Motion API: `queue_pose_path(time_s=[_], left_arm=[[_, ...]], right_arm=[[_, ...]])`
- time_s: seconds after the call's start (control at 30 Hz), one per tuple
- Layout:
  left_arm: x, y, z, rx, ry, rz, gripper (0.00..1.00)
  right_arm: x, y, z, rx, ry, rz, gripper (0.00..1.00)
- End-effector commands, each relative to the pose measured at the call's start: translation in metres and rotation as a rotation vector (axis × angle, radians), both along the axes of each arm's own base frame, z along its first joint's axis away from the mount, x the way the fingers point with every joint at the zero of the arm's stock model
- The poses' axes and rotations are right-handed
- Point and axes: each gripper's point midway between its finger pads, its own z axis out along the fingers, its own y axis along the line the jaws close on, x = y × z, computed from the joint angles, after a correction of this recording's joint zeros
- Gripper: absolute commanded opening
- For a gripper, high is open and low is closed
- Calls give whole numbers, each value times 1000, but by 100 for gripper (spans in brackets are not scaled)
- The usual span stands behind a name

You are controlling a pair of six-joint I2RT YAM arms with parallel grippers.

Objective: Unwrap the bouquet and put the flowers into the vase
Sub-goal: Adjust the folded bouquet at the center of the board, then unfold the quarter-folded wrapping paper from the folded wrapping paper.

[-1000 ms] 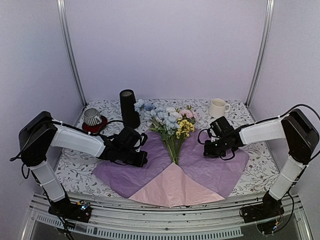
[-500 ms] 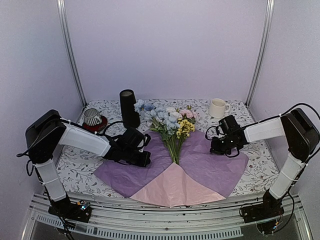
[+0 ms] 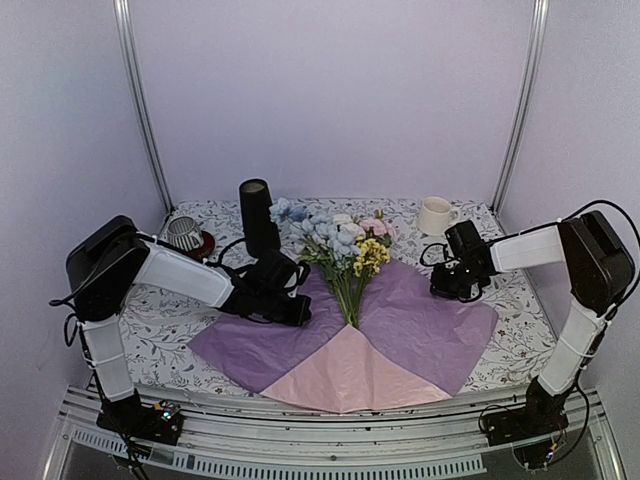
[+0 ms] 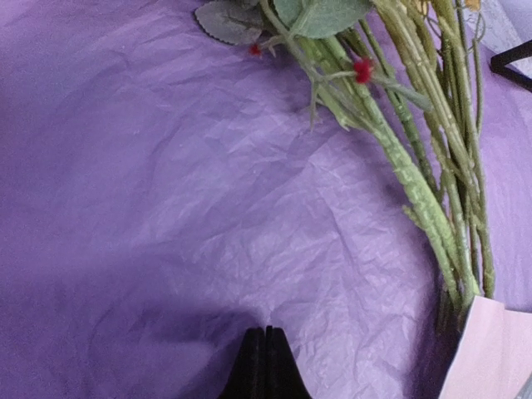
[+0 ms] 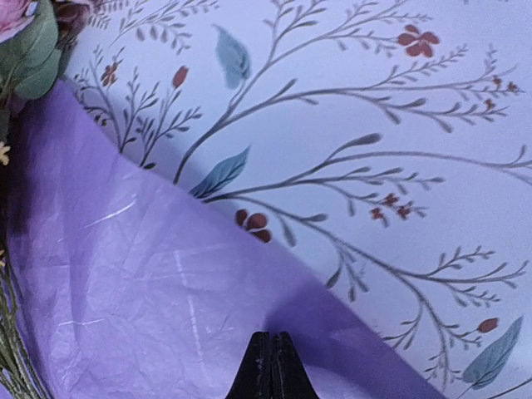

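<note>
Already the flowers (image 3: pixel 338 248) are lying flat on the opened tissue paper sheet (image 3: pixel 420 330), their pale blue, pink, white and yellow heads pointing to the far side of the desk (image 3: pixel 520 335) and their green stems (image 4: pixel 416 174) running together toward the near side, ending where the lilac paper is meeting its pink part. The black vase (image 3: pixel 257 215) is standing upright just beside the blue heads, on their left and off the paper, with nothing showing in its mouth.

The left jaws are hanging low over the lilac paper, near the stems on their left; the left wrist view is showing the fingertips (image 4: pixel 258 370) pressed together with nothing between them. Whether they are touching the paper I cannot tell. The right jaws are clenched too, the fingertips (image 5: pixel 263 370) meeting on nothing, and they are hovering over the paper's far right edge, where the lilac sheet is giving way to the floral print of the desk cover.

Farther out, a cream mug (image 3: pixel 434 215) is standing at the far right, well apart from the flowers, and a striped cup (image 3: pixel 184 233) is sitting on a red saucer (image 3: pixel 196 252) at the far left, beyond the vase
</note>
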Motion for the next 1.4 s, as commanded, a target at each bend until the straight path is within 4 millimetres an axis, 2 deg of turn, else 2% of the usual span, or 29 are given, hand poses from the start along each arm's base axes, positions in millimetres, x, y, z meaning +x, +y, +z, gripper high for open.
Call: queue_pose_path(time_s=[0.0,0.2,0.4,0.57,0.73,0.87,1.1,1.23,1.37], left_arm=[[6,7,-12,30,16,5,0],[3,19,9,32,-15,33,0],[-14,31,36,8,-39,20,0],[-47,21,52,-40,-25,-105,1],[-76,26,50,13,15,-153,2],[-101,28,41,14,80,-196,3],[-140,19,29,-1,167,-283,4],[-161,9,31,-21,199,-355,4],[-178,4,32,-32,217,-409,4]], right_arm=[[-6,-37,-15,-104,77,-69,2],[3,-41,3,-91,37,-69,1],[5,-26,41,-36,-54,17,2],[-14,10,64,-4,-89,171,2],[-49,61,74,124,-95,373,2],[-73,91,74,219,-86,475,2],[-95,120,57,266,-28,556,2],[-104,130,44,269,6,584,2],[-107,131,28,258,45,573,2]])
